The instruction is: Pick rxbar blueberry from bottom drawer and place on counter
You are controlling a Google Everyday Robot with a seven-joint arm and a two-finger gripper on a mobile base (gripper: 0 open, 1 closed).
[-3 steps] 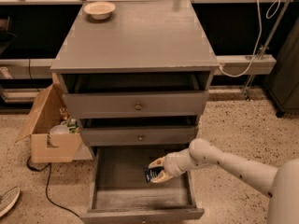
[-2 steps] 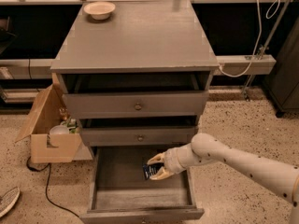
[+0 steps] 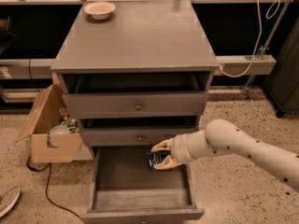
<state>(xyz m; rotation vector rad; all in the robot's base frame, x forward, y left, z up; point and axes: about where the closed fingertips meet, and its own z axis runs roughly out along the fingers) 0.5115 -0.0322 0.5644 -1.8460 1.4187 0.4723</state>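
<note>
My gripper is shut on the rxbar blueberry, a small dark navy bar with white lettering. It holds the bar above the right rear part of the bottom drawer, which is pulled open and shows a worn wood floor. My cream arm reaches in from the right. The counter is the broad grey top of the cabinet, well above the gripper.
A cream bowl sits on the counter's back left corner. Two shallower knobbed drawers stand slightly open above the gripper. A cardboard box with items stands on the floor at left. A cable runs along the floor by it.
My gripper has lifted the bar a little up from the drawer floor, toward the front of the middle drawer. The arm has risen with it.
</note>
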